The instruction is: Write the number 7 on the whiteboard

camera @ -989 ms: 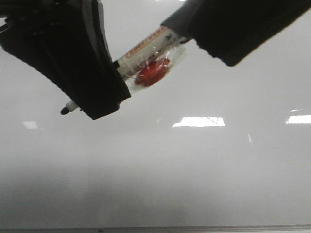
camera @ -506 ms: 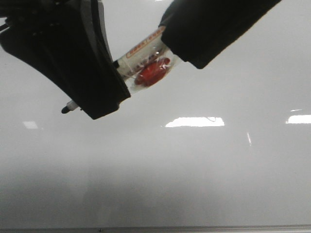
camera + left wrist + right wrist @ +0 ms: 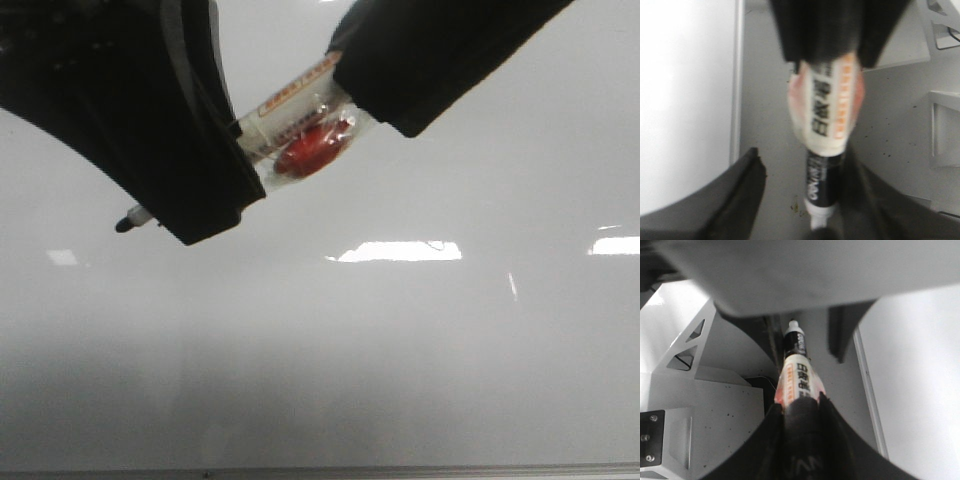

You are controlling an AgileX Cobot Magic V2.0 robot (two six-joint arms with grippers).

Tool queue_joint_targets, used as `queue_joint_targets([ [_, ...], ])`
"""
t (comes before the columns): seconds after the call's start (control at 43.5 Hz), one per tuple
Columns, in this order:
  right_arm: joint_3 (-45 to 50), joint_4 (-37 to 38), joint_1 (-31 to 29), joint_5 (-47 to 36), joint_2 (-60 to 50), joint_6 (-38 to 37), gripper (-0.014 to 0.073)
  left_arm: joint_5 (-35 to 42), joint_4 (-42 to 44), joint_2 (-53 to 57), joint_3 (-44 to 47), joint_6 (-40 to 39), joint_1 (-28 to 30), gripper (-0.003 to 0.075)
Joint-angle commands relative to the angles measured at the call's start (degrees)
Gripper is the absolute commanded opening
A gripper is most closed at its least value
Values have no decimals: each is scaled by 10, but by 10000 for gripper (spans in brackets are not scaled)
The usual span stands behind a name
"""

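Note:
The whiteboard (image 3: 400, 350) is glossy grey-white and fills the front view, with a thin metal edge strip along the bottom. No number 7 shows on it. A marker (image 3: 290, 105) with a white and orange label, a red lump taped under clear film and a bare black tip (image 3: 125, 224) hangs above the board. My right gripper (image 3: 800, 402) is shut on the marker's back end. My left gripper (image 3: 802, 152) is open around the marker's black front part (image 3: 822, 175). One finger (image 3: 867, 200) touches it and the other stands apart.
Bright glare patches (image 3: 400, 251) lie on the board. The board's edge strip (image 3: 736, 80) and a grey speckled surface beside it show in the left wrist view. A white metal frame (image 3: 685, 350) stands next to the board in the right wrist view.
The right gripper has shifted left along the marker. The left gripper and the marker tip have moved slightly left and up.

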State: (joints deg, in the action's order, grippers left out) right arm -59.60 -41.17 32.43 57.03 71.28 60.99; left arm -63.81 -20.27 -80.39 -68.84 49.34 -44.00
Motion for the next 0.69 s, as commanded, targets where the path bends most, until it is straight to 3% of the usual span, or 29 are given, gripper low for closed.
queue_joint_targets([
  [0.0, -19, -23, -2, -8, -15, -4, -38, 21, -20, 45, -41, -32, -3, 443],
  [0.115, -23, 20, -2, -10, -34, -38, -38, 22, 6, 88, -47, -63, -3, 441],
  [0.345, -56, 235, -33, -32, -95, -303, -38, 29, 116, 184, -16, -198, -3, 441],
  [0.391, -52, 245, -55, -42, -108, -363, -38, 42, 137, 202, -2, -236, -3, 441],
  [0.506, -14, 238, -110, -108, -138, -428, -38, 116, 185, 245, 52, -340, 5, 441],
  [0.667, 36, 202, -129, -208, -144, -430, -38, 182, 180, 273, 111, -413, 59, 441],
])
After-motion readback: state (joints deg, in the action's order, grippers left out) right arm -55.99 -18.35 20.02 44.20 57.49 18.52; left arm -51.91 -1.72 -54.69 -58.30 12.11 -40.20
